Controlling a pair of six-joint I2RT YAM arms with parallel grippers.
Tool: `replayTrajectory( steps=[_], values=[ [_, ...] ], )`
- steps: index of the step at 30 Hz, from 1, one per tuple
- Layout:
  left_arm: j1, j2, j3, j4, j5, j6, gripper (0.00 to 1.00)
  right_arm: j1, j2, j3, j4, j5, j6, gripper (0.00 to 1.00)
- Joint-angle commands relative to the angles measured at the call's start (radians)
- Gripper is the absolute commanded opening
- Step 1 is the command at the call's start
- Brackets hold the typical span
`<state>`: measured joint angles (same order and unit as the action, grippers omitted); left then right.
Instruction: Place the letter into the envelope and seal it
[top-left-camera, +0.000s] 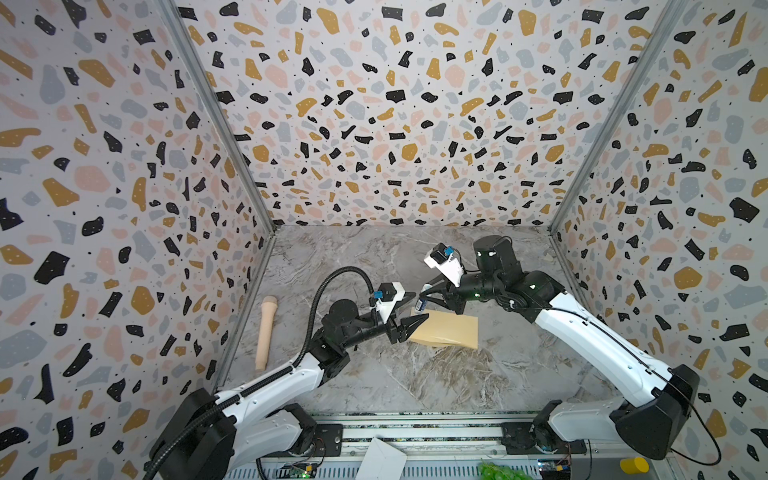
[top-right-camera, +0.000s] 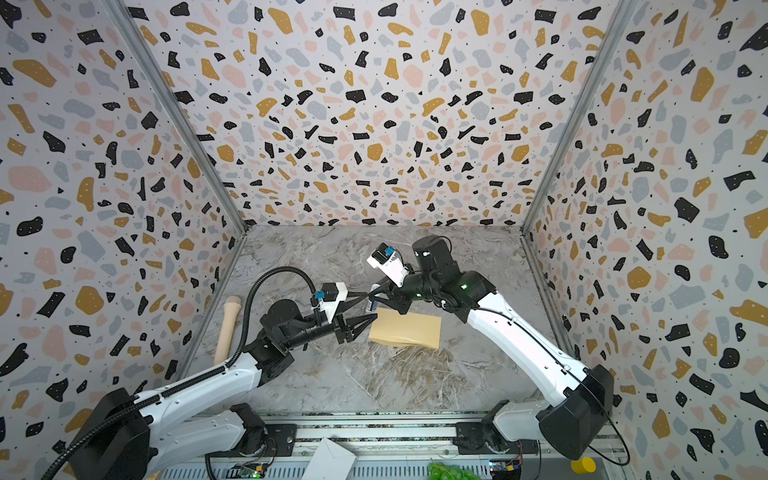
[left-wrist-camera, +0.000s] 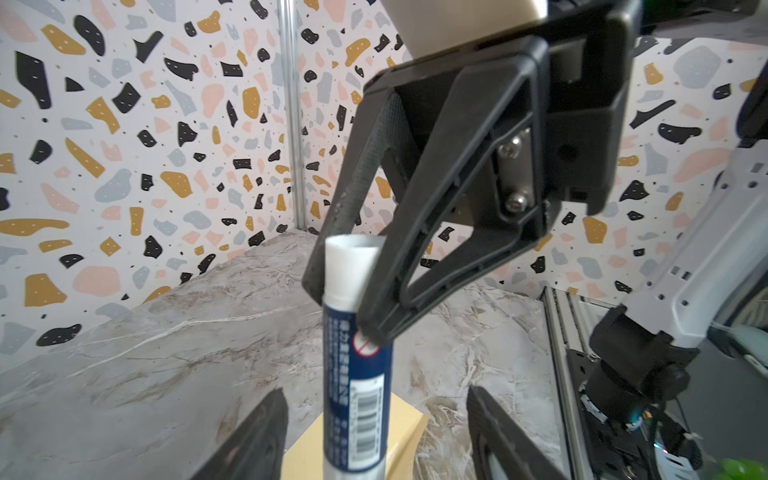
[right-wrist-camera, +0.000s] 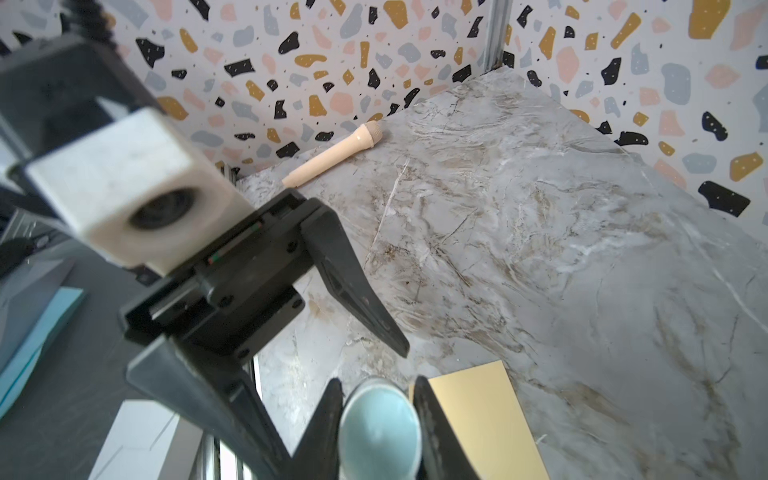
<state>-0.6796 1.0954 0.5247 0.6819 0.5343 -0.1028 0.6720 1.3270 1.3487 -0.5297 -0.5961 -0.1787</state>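
Right gripper (left-wrist-camera: 345, 309) clamps a glue stick (left-wrist-camera: 357, 374) near its top and holds it upright over one corner of the envelope (top-left-camera: 449, 330). The left gripper (left-wrist-camera: 374, 392) stands wide, with a finger on each side of the stick's lower end and touching neither side. The envelope lies flat mid-counter (top-left-camera: 415, 382) with nothing pinning it. No view shows the letter, so whether it is inside cannot be told.

The likely trouble is in the handover. If the left gripper closes off-centre, it could tilt the stick in the right one's hold or knock the two grippers together, since they sit very near each other. A dragged stick could also push the loose envelope or smear glue on the counter.

There is open counter in front of and to the right of the envelope. A beige rod (top-left-camera: 266, 332) lies along the left wall (top-left-camera: 124, 249), well apart.
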Motion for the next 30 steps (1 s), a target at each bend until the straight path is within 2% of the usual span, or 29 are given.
replayTrajectory(
  steps=[1, 4, 11, 19, 23, 26, 30],
  values=[
    [0.003, -0.011, 0.049, 0.003, 0.136, -0.037, 0.68, -0.003, 0.009, 0.071, -0.165, -0.115, -0.194, 0.03],
    [0.005, -0.004, 0.07, -0.025, 0.163, -0.032, 0.66, 0.002, 0.033, 0.099, -0.219, -0.169, -0.237, 0.03],
    [0.006, 0.026, 0.095, -0.052, 0.209, -0.031, 0.51, 0.02, 0.05, 0.12, -0.266, -0.175, -0.272, 0.04],
    [0.006, 0.051, 0.118, -0.12, 0.205, 0.005, 0.47, 0.023, 0.052, 0.135, -0.278, -0.172, -0.278, 0.04],
    [0.006, 0.055, 0.117, -0.116, 0.204, 0.001, 0.4, 0.025, 0.059, 0.142, -0.279, -0.174, -0.278, 0.04],
    [0.006, 0.058, 0.12, -0.113, 0.202, -0.003, 0.28, 0.028, 0.065, 0.145, -0.281, -0.174, -0.279, 0.04],
    [0.006, 0.061, 0.119, -0.082, 0.197, -0.031, 0.24, 0.033, 0.074, 0.148, -0.281, -0.169, -0.276, 0.04]
  ],
)
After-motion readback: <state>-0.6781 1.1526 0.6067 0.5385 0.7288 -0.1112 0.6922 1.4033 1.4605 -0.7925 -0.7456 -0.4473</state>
